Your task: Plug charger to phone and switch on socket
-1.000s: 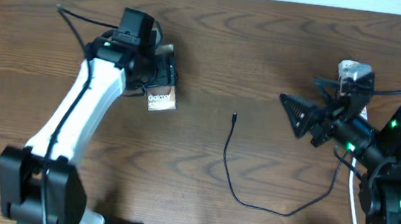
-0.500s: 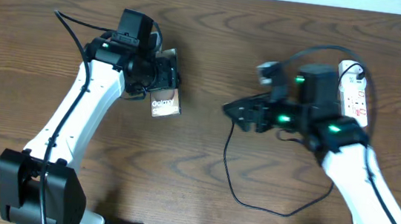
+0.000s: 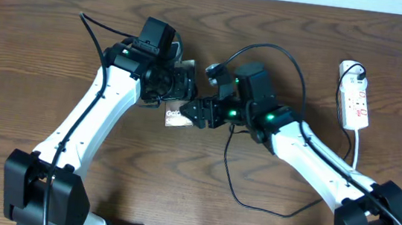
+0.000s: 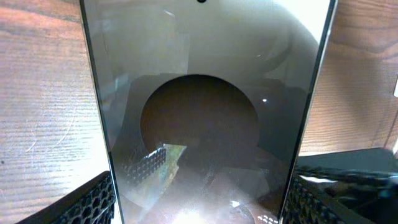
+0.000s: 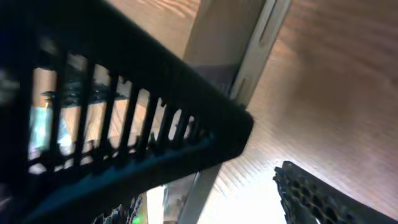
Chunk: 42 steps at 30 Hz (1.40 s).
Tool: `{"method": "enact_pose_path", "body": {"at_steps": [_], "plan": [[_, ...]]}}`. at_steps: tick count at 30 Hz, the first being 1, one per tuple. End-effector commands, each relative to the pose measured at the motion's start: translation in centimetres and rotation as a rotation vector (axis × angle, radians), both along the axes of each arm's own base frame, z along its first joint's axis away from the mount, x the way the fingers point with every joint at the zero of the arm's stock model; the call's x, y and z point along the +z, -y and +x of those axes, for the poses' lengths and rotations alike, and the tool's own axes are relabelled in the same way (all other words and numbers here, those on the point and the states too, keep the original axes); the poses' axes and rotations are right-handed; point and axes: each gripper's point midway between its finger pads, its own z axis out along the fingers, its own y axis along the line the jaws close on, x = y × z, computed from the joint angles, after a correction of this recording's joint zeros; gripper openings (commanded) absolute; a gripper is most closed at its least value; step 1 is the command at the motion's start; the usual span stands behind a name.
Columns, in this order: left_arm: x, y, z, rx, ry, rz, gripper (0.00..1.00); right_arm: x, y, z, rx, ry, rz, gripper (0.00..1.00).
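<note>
The phone has a bronze-grey glossy face. My left gripper is shut on it and holds it over the table's middle. In the left wrist view the phone fills the frame between the two fingers. My right gripper is open, with its fingertips right at the phone's right edge. In the right wrist view the phone's edge runs past the spread fingers. The charger's black cable loops over the table. Its plug tip is hidden under my right arm. The socket lies at the far right.
The socket's white cord runs down toward the front right edge. A black plug sits at the socket's far end. Both arms cross the table's middle, and bare wood shows at the left and along the back.
My right arm has swung from the far right across to the phone, its gripper open. My left gripper has carried the phone a little right toward the middle.
</note>
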Motion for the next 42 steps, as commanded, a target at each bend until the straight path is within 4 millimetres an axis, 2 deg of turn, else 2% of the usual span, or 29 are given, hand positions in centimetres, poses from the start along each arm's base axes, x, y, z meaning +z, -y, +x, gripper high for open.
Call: {"method": "enact_pose_path", "body": {"at_steps": [1, 6, 9, 14, 20, 27, 28, 30, 32, 35, 39, 42], "plan": [[0.8, 0.8, -0.1, -0.019, 0.007, -0.022, 0.61, -1.0, -0.4, 0.6, -0.072, -0.045, -0.021, 0.68], [0.8, 0.8, -0.2, -0.022, 0.007, -0.020, 0.61, 0.0, -0.6, 1.6, -0.104, -0.037, 0.030, 0.51], [0.8, 0.8, -0.2, -0.022, 0.007, -0.020, 0.61, 0.3, -0.7, 1.8, -0.112, -0.040, 0.045, 0.47], [0.8, 0.8, -0.2, -0.029, 0.010, -0.018, 0.61, 1.1, -0.9, 2.5, -0.117, -0.003, 0.070, 0.47], [0.8, 0.8, -0.2, -0.039, 0.014, -0.016, 0.61, 1.7, -1.4, 2.2, -0.102, -0.022, 0.109, 0.35], [0.9, 1.0, -0.2, -0.044, 0.012, -0.025, 0.61, 1.9, -1.8, 1.6, -0.072, -0.036, 0.125, 0.10], [0.9, 1.0, -0.2, -0.045, 0.013, -0.025, 0.62, 2.0, -1.8, 1.6, -0.072, -0.034, 0.126, 0.03], [0.9, 1.0, -0.2, -0.045, 0.013, -0.025, 0.62, 2.0, -1.8, 1.6, -0.072, -0.034, 0.127, 0.01], [0.9, 1.0, -0.2, -0.045, 0.013, -0.024, 0.79, 2.0, -1.8, 1.6, -0.073, -0.033, 0.127, 0.01], [0.8, 0.7, -0.1, -0.038, 0.017, -0.011, 0.92, 2.0, -1.5, 1.9, -0.079, -0.033, 0.129, 0.01], [0.9, -0.5, 0.4, -0.004, 0.018, -0.011, 0.93, 2.6, -0.9, 2.3, -0.065, -0.037, 0.163, 0.01], [1.9, -0.9, 0.7, 0.015, 0.015, -0.093, 0.93, 3.4, -0.1, 2.7, -0.042, -0.046, 0.205, 0.01]]}}
